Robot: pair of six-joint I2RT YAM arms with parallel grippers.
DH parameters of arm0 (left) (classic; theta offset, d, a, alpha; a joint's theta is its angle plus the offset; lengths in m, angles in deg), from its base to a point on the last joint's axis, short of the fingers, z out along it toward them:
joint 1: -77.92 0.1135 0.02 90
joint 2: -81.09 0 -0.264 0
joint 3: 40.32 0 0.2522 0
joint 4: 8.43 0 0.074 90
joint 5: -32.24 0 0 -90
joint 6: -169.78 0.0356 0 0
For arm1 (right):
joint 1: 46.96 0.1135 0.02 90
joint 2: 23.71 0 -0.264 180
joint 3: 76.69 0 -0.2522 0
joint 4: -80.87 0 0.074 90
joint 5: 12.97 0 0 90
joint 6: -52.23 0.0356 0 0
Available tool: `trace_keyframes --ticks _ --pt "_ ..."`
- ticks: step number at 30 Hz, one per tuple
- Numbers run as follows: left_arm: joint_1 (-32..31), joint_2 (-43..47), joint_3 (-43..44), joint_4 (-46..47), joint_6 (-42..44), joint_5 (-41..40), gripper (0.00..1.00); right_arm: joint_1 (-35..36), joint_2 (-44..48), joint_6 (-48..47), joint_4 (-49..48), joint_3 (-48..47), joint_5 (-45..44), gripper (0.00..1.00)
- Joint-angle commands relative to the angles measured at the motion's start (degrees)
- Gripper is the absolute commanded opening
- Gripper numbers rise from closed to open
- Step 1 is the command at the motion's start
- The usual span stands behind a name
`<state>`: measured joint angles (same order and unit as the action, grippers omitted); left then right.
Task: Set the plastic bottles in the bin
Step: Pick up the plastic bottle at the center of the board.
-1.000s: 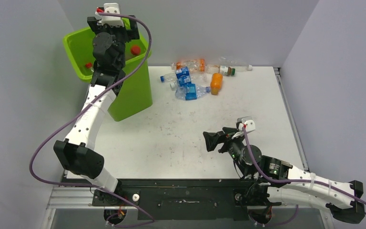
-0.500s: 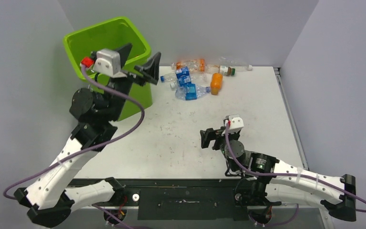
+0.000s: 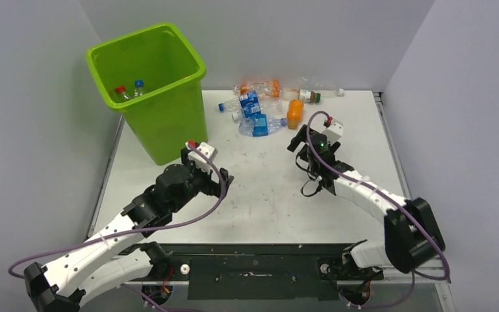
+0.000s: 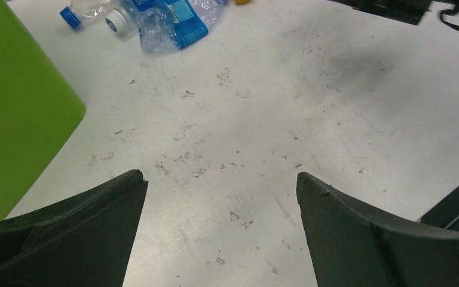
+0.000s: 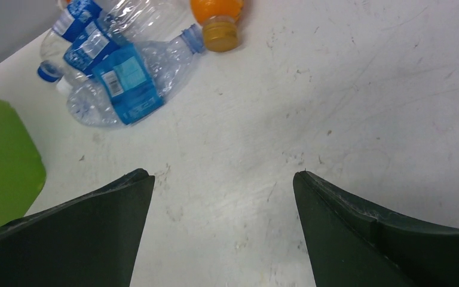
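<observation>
Several crumpled clear bottles [image 3: 258, 125] on scuffed table [image 3: 266, 195]; square green bin [image 3: 169, 127]; left tool [image 4: 218, 179], right tool [image 5: 222, 176] splayed, empty.

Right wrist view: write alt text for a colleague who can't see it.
The right gripper, open and empty, hangs over the scuffed white table. Ahead lie crushed blue-labelled bottles and an orange bottle; a corner of the green bin shows at left.
</observation>
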<state>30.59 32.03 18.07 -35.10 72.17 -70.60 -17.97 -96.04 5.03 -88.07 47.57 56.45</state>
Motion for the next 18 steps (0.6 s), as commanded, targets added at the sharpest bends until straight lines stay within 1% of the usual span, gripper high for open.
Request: trace_keyframes --ticks 1,4,6,12,18 --pt "-0.31 8.66 -3.97 6.88 -3.51 2.25 0.96 -4.55 -11.13 1.36 -9.41 -7.18 5.01 0.9" --pt "-0.47 11.22 -6.73 8.71 -5.27 1.95 0.96 -8.14 -19.61 0.27 -10.66 -13.92 8.08 0.9" --pt "-0.56 12.13 -7.76 8.85 -5.81 1.36 0.96 -9.51 -24.82 -2.47 -11.06 -18.61 8.89 0.9" --pt "-1.2 12.68 -7.58 7.74 -5.92 -0.66 0.96 -12.77 -38.38 -9.92 -5.43 -34.36 10.13 0.9" --pt "-1.2 11.53 -7.23 7.28 -5.26 -0.7 0.96 -14.96 -48.49 -12.89 -2.3 -46.22 11.27 0.9"
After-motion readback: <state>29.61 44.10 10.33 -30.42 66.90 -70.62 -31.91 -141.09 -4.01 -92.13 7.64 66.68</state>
